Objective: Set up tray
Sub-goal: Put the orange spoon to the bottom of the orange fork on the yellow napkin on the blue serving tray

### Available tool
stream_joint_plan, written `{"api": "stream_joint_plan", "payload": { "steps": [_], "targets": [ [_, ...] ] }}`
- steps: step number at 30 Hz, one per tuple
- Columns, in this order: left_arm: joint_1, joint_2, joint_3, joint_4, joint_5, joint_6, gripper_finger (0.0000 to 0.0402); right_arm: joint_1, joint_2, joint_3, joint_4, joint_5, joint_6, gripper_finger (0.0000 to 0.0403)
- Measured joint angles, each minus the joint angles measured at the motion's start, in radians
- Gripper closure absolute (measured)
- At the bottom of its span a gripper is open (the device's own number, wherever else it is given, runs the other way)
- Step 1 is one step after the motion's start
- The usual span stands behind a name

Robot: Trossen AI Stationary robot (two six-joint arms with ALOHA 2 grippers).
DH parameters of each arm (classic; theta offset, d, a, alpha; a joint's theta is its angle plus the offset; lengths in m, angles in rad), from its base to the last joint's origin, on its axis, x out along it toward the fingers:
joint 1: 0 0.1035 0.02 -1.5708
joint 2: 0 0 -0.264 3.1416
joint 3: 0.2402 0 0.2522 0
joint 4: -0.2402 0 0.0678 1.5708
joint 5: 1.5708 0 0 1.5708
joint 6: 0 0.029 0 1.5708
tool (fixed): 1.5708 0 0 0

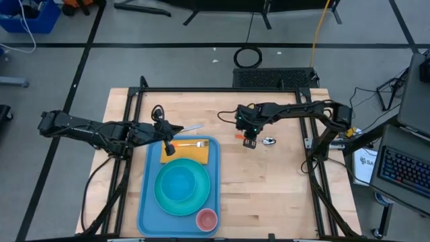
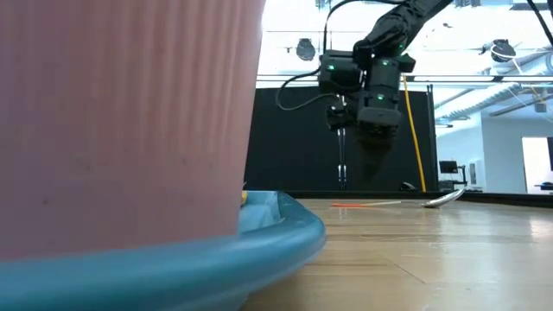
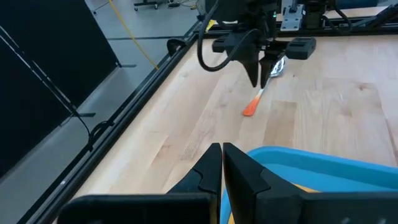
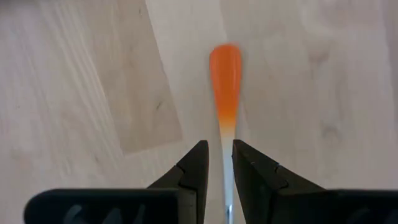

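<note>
My left fingers (image 3: 222,163) sit together over the tray (image 3: 323,163) rim; beyond, the right gripper (image 3: 259,79) hangs over an orange-handled spoon (image 3: 252,106).

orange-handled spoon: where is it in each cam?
High: spoon on the bare table right of the tray, under the right gripper.
Low: lying flat at mid-right, below that gripper.
Left wrist: orange handle beyond the tray rim.
Right wrist: handle centred between the fingers.
Shared landmark: the right gripper.
</note>
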Motion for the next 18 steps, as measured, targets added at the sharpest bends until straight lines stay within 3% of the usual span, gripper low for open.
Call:
{"api": "stream_joint_plan", "payload": {
  "steps": [14, 18],
  "targets": [
    [0.000, 0.000, 0.000, 0.001, 0.000, -0.007, 0.0380, 0.001, -0.051, -0.097, -0.008, -0.023, 0.020, 0.0337],
    [0.000, 0.000, 0.001, 0.001, 0.000, -0.007, 0.0380, 0.001, -0.051, -0.106, -0.008, -0.016, 0.019, 0.0318]
  ]
}}
